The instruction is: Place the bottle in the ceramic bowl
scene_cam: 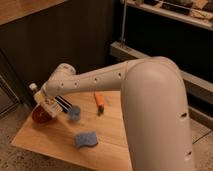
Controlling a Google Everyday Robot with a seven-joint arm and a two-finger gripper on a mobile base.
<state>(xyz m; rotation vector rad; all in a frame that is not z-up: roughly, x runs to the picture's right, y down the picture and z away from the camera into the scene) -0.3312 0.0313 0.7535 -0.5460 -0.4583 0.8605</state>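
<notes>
Over the left end of the table (52, 145), the bottle (37, 93) is held tilted, cap up, by the gripper (48, 105), fingers clamped narrow on it, just above the ceramic bowl (40, 118), presumably so a release drops it inside, clear of the blue cup (74, 112).

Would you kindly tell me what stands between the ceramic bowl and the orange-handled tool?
The small blue cup, in the camera view; the gripper holds the bottle over the bowl.
</notes>
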